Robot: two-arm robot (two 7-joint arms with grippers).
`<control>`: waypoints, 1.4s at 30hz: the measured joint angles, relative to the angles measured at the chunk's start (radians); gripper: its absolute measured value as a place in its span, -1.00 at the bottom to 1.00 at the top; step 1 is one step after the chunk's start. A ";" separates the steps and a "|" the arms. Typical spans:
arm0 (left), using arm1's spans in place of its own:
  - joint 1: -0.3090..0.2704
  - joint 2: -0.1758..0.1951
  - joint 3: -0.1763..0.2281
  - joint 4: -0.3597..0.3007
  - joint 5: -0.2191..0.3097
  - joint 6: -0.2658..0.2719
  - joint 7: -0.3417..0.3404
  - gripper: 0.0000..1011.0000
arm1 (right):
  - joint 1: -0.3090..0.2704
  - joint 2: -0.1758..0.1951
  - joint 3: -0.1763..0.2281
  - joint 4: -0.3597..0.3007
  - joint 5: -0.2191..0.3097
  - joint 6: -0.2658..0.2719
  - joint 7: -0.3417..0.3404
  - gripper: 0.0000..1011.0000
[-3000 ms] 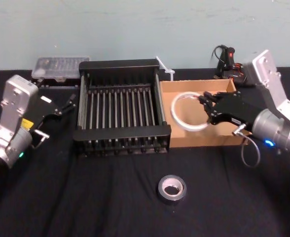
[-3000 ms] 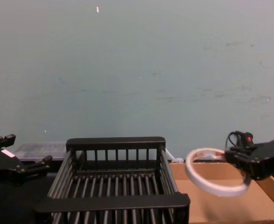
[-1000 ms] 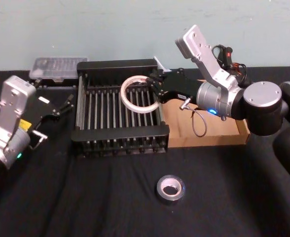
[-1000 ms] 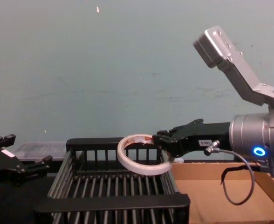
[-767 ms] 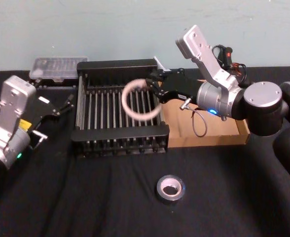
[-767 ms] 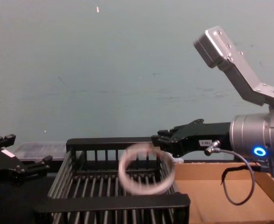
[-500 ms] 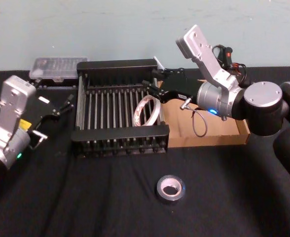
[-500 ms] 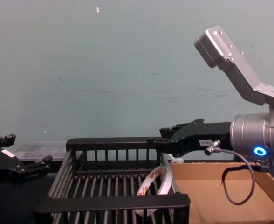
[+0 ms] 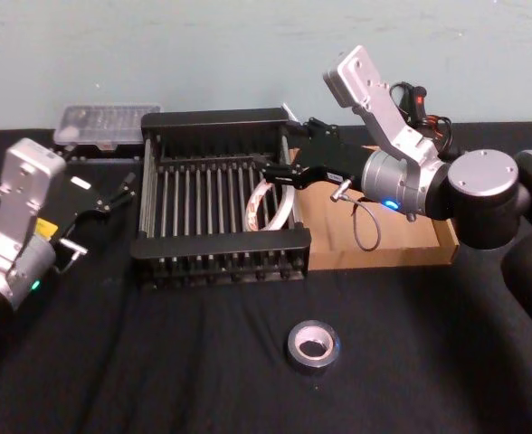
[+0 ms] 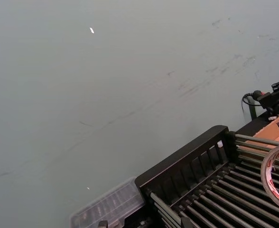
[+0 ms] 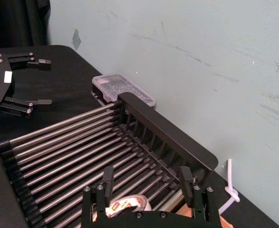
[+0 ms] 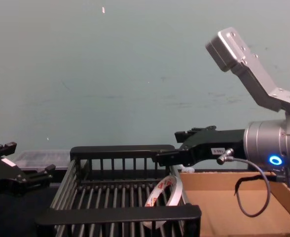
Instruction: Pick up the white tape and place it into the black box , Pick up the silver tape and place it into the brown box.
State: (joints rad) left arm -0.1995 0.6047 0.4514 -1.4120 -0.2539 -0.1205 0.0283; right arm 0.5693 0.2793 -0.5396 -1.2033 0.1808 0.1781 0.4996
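The white tape (image 9: pixel 270 203) stands on edge inside the black box (image 9: pixel 221 242), leaning at its right wall; the chest view shows the white tape (image 12: pixel 164 195) behind the front rim. My right gripper (image 9: pixel 284 149) hovers open above the ring, touching nothing, and in the right wrist view the right gripper (image 11: pixel 145 179) has its fingers spread over the basket bars. The silver tape (image 9: pixel 313 346) lies flat on the black cloth in front. The brown box (image 9: pixel 393 256) sits right of the basket, under my right arm. My left gripper (image 9: pixel 126 192) is parked open left of the basket.
A clear plastic case (image 9: pixel 108 122) lies behind the basket's left corner. A white cord (image 9: pixel 302 122) and a black and red tool (image 9: pixel 415 104) sit by the back wall. Black cloth around the silver roll is bare.
The right gripper opened and let go of the white tape. The ring fell into the black basket and tipped onto its edge against the right wall. The left arm stayed still.
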 joint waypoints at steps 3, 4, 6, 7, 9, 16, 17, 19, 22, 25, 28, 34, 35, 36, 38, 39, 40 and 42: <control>0.000 0.000 0.000 0.000 0.000 0.000 0.000 0.98 | 0.000 0.000 0.000 0.000 0.000 0.000 0.000 0.82; 0.000 0.000 0.000 0.000 0.000 0.000 0.000 0.98 | 0.000 0.000 0.000 0.000 0.000 0.000 0.000 0.91; 0.000 0.000 0.000 0.000 0.000 0.000 0.000 0.98 | 0.000 0.000 0.000 0.000 0.000 0.000 0.000 0.97; 0.000 0.000 0.000 0.000 0.000 0.000 0.000 0.98 | -0.001 0.002 0.000 -0.003 0.000 0.000 0.000 0.98; 0.000 0.000 0.000 0.000 0.000 0.000 0.000 0.98 | -0.003 0.004 0.000 -0.007 0.000 0.000 0.001 0.98; 0.000 0.000 0.000 0.000 0.000 0.000 0.000 0.98 | -0.031 0.029 0.019 -0.066 0.014 0.005 0.001 0.98; 0.000 0.000 0.000 0.000 0.000 0.000 0.000 0.98 | -0.035 0.033 0.022 -0.074 0.017 0.006 0.000 0.98; 0.000 0.000 0.000 0.000 0.000 0.000 0.000 0.98 | -0.046 0.043 0.030 -0.096 0.022 0.011 -0.001 0.98; 0.000 0.000 0.000 0.000 0.000 0.000 0.000 0.98 | -0.072 0.065 0.045 -0.142 0.037 0.022 -0.005 0.98; 0.000 0.000 0.000 0.000 0.000 0.000 0.000 0.98 | -0.111 0.099 0.067 -0.207 0.054 0.037 -0.013 0.98; 0.000 0.000 0.000 0.000 0.000 0.000 0.000 0.98 | -0.136 0.121 0.080 -0.245 0.064 0.045 -0.018 0.98; 0.000 0.000 0.000 0.000 0.000 0.000 0.000 0.98 | -0.217 0.187 0.113 -0.350 0.092 0.065 -0.028 0.98; 0.000 0.000 0.000 0.000 0.000 0.000 0.000 0.98 | -0.228 0.196 0.117 -0.363 0.095 0.068 -0.028 0.98; 0.000 0.000 0.000 0.000 0.000 0.000 0.000 0.98 | -0.248 0.210 0.123 -0.384 0.101 0.073 -0.030 0.98; 0.000 0.000 0.000 0.000 0.000 0.000 0.000 0.98 | -0.279 0.234 0.132 -0.418 0.109 0.081 -0.033 0.98; 0.000 0.000 0.000 0.000 0.000 0.000 0.000 0.98 | -0.289 0.242 0.135 -0.429 0.112 0.084 -0.033 0.98; 0.000 0.000 0.000 0.000 0.000 0.000 0.000 0.98 | -0.299 0.249 0.137 -0.439 0.115 0.087 -0.034 0.98; 0.000 0.000 0.000 0.000 0.000 0.000 0.000 0.98 | -0.329 0.272 0.146 -0.468 0.124 0.096 -0.035 0.98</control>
State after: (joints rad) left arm -0.1995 0.6047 0.4514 -1.4120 -0.2539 -0.1205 0.0283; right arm 0.2398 0.5511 -0.3940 -1.6710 0.3044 0.2743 0.4650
